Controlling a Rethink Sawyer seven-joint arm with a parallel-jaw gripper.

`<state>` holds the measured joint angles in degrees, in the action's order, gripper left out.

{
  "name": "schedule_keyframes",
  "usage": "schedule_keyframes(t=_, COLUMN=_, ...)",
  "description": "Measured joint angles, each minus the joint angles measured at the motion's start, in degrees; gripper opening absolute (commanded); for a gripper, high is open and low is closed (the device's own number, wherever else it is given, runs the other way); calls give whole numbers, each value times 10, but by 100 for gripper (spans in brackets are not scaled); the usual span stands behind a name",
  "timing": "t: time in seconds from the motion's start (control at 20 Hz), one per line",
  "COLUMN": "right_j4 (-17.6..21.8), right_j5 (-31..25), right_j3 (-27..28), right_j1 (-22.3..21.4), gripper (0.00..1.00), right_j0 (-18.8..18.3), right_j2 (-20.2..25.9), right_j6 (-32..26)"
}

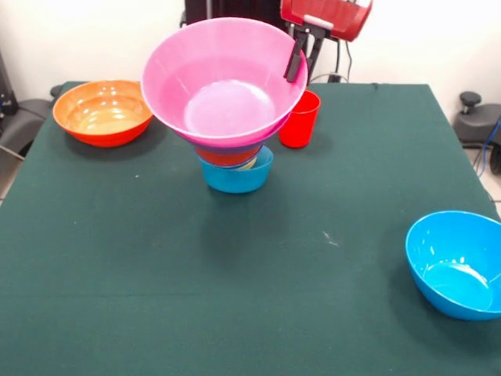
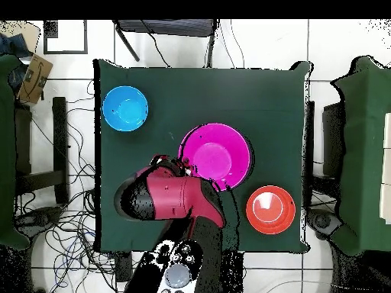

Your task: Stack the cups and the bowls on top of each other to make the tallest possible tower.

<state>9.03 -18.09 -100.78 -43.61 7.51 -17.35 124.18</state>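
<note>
Dark green cloth on the table [image 1: 156, 258], plain, with a few pale specks. Glossy pink large bowl [image 1: 225, 82] topping the tower [image 1: 233, 149]; beneath it a purple rim, then orange-red, a sliver of yellow, and a blue small bowl [image 1: 237, 177] at the bottom. Plain red cup [image 1: 299, 119]. Orange large bowl [image 1: 103, 112], paler inside. Bright blue bowl [image 1: 456, 264]. Black end effector [image 1: 301, 55] under a red arm [image 2: 177, 194] with black parts. White wall behind.
</note>
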Motion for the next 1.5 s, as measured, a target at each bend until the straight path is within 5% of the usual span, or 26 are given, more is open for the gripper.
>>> schedule_keyframes(t=1.5, right_j4=-23, right_j5=3, right_j3=-56, right_j1=-40, gripper=0, right_j0=-20, right_j2=-2, right_j6=0)
